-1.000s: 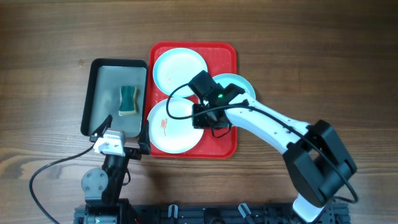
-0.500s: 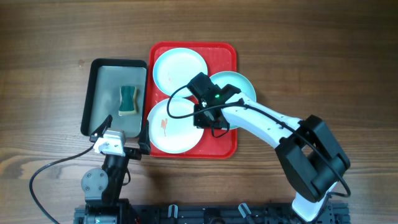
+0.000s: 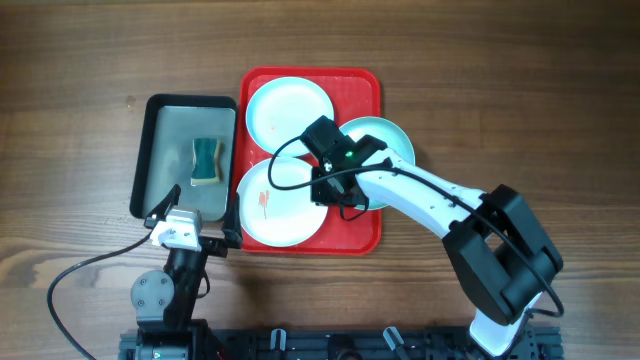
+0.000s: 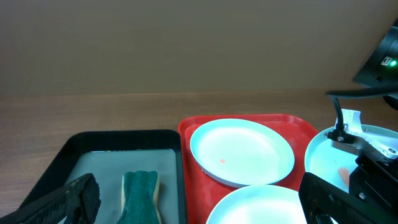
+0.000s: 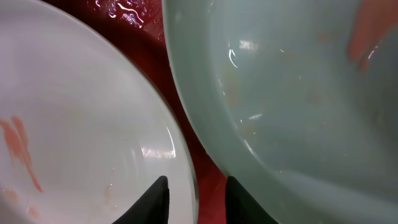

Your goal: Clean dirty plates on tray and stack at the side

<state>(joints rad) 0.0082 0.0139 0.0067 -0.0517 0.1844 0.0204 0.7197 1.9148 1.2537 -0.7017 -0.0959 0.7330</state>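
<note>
Overhead, three plates (image 3: 290,110) are seen lying on the red tray (image 3: 365,235) on the bench (image 3: 500,80), the right one overhanging its edge. The right end effector (image 3: 335,195) is held low between the lower two.

From the left wrist, the left end effector (image 4: 199,190) is seen spread wide, near a grey tray (image 4: 118,135) holding a sponge (image 4: 140,193).

From the right wrist, the fingertips (image 5: 155,199) are shown narrowly parted astride the smeared plate (image 5: 74,124) rim.

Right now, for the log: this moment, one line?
left hand open | right hand astride rim of near smeared plate | nothing stacked yet
</note>
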